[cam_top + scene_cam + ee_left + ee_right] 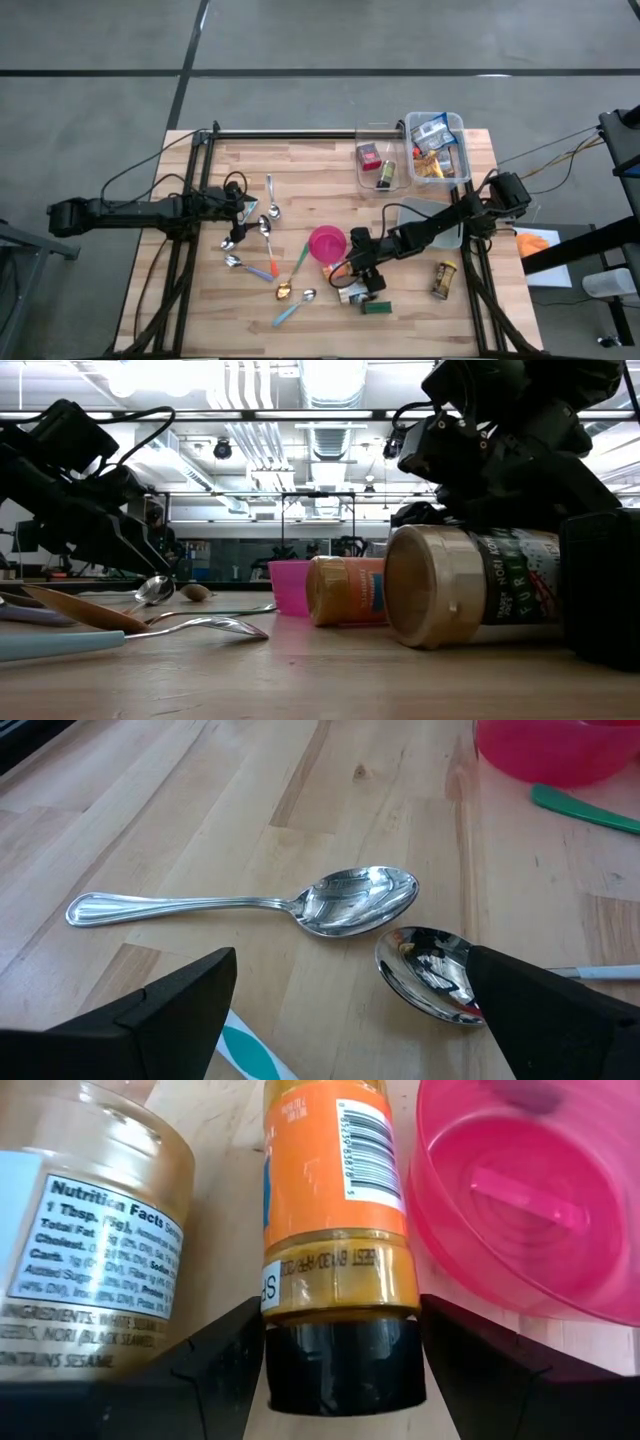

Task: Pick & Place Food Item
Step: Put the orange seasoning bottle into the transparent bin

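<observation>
While my right gripper [340,1370] had its fingers closed around the black cap of the orange spice bottle [330,1200] lying between the pink bowl [530,1200] and a label-wrapped jar [90,1230] on the desk [300,190], I feared lifting might knock either neighbour rolling; my left gripper [350,1020] hung released over the spoons [345,902].

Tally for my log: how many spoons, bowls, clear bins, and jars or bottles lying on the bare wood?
Spoons: 6
Pink bowl: 1
Clear bins: 2
Jars and bottles on the wood: 4, counting the orange bottle between the right pincer fingers
Total: 13
</observation>
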Robot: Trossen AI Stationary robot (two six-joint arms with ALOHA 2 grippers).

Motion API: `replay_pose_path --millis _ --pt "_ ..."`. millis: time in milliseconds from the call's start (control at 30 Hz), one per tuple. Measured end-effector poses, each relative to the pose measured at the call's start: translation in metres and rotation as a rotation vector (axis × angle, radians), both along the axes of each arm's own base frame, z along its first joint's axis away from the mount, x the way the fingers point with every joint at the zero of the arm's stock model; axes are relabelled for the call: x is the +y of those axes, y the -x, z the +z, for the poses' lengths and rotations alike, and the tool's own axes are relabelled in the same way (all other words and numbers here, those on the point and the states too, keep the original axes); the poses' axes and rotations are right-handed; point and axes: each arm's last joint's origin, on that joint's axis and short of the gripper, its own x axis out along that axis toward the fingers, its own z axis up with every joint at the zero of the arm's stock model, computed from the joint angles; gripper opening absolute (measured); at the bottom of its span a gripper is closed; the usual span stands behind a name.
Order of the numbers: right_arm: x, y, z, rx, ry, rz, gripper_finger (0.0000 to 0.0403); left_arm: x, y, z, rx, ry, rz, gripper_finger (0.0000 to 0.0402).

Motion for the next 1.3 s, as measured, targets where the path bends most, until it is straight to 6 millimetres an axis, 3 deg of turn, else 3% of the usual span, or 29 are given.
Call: replay_pose_path --millis 633,867,1300 --pt "0.0004 -0.0019 0.0016 -0.026 -0.005 0.001 0.0257 0.0000 0.0000 0.0000 0.000 0.000 0.000 0.0396" --pt "0.0004 -0.0015 0.0017 -0.022 -0.007 0.001 0.0204 0.0000 0.0000 0.0000 0.000 0.000 0.000 0.0396" --pt "0.0003 -0.0014 0.0016 -0.016 -0.023 -0.012 0.0225 0.0000 0.0000 0.0000 0.000 0.000 0.000 0.0396"
